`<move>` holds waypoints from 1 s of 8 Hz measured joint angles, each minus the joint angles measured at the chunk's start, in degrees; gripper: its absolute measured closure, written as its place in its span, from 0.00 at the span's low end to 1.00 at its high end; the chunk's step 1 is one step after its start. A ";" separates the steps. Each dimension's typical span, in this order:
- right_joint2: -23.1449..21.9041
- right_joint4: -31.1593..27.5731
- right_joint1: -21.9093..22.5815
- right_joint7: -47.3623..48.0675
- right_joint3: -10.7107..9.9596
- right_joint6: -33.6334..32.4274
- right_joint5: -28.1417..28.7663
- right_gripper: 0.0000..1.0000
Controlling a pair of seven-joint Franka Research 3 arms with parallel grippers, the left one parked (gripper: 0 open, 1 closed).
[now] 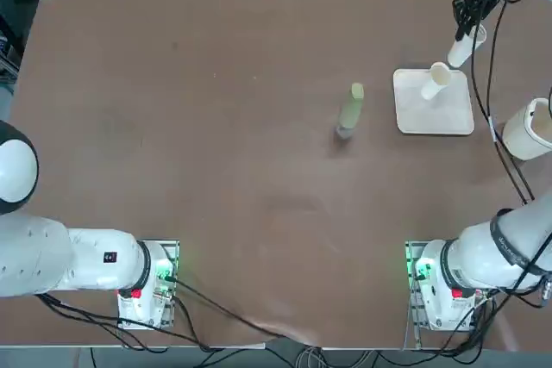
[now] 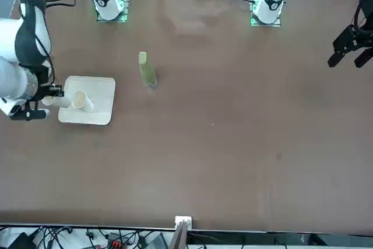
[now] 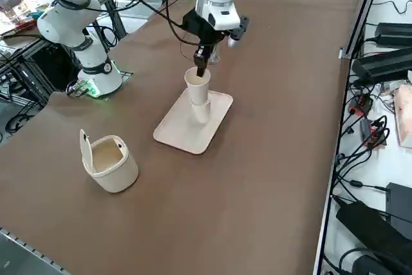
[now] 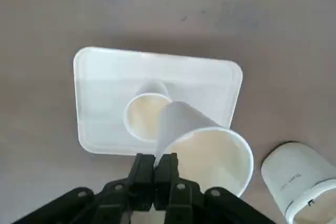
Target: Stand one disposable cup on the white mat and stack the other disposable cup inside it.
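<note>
The white mat (image 1: 453, 114) lies at the table's right, and one disposable cup (image 1: 437, 81) stands upright on it. My right gripper (image 3: 201, 67) hangs just above that cup, shut on the rim of the other disposable cup (image 3: 197, 85). The held cup tilts, its bottom pointing down toward the standing cup (image 3: 202, 112). In the right wrist view my gripper (image 4: 157, 162) pinches the held cup's wall (image 4: 202, 142), with the standing cup's open mouth (image 4: 142, 116) and the mat (image 4: 105, 72) below it. From overhead the held cup (image 1: 464, 47) sits beyond the mat's far right corner.
A whitish round container (image 1: 528, 131) with an open lid stands to the right of the mat, near the table edge. A slim green bottle (image 1: 351, 109) stands left of the mat. Black cables from the arm trail past the mat's right side.
</note>
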 joint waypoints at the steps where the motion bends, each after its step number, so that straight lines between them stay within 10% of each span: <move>1: -0.07 -0.87 0.17 0.00 0.12 0.26 0.01 0.98; 8: 0.93 -3.40 0.91 0.01 0.15 2.69 2.65 0.97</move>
